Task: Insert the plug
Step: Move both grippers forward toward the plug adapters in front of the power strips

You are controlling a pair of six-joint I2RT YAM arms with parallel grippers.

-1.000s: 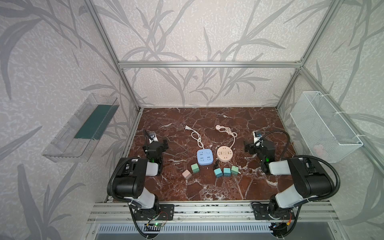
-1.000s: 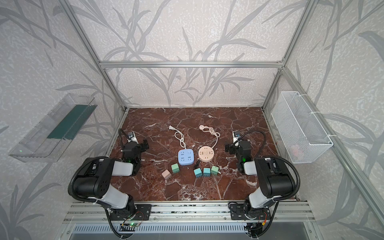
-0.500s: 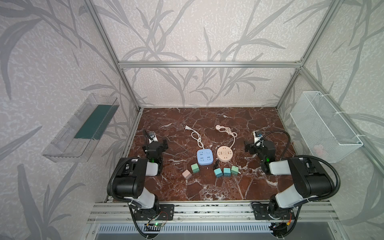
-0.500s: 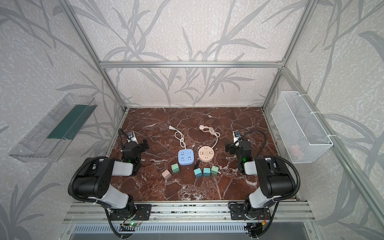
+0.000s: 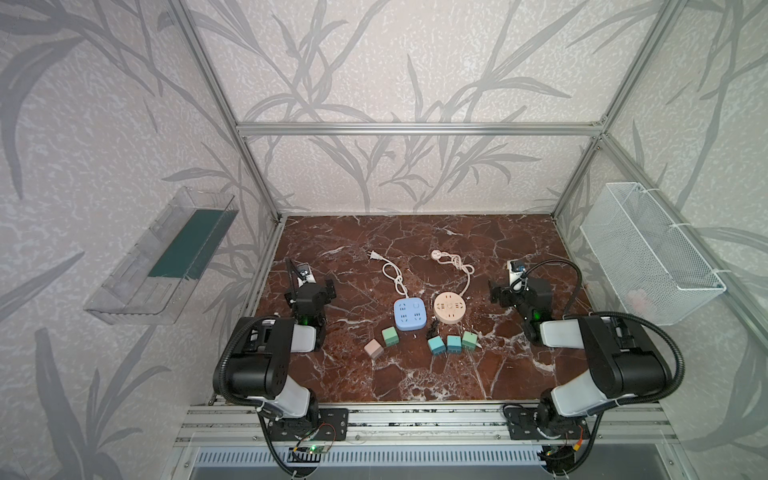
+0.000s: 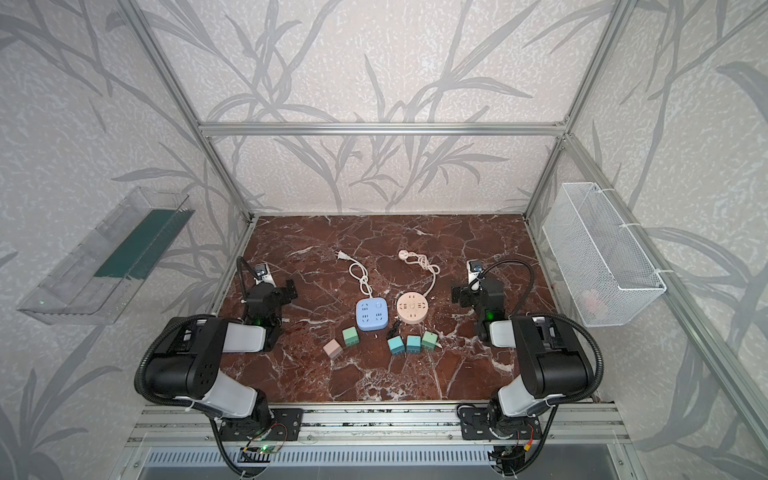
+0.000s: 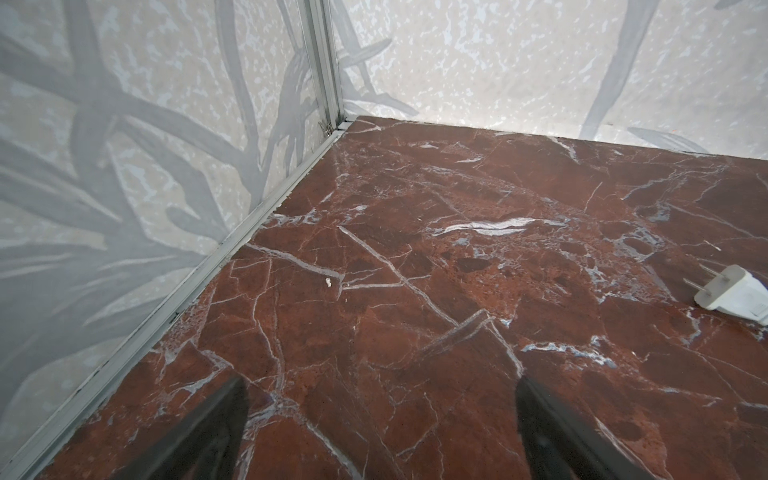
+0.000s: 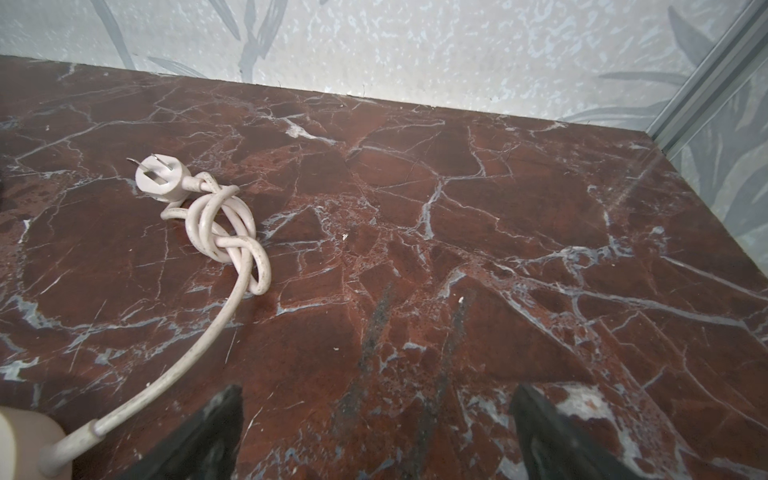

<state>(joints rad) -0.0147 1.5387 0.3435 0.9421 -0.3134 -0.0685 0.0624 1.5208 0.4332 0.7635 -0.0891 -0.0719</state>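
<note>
White plug [image 7: 735, 296] — left wrist, beige plug [image 8: 160, 180] — right

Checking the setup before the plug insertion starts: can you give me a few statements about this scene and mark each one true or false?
1. The left gripper and the right gripper are both open and empty. True.
2. The blue square power strip lies to the right of the round beige power strip. False: in both top views it lies to its left.
3. Three teal-green cube plugs sit in a row on the near side of the round beige power strip. True.
4. A cube plug is seated in the blue square power strip. False: its sockets are bare.
5. The round beige power strip's cord is tied in a knot. True.
</note>
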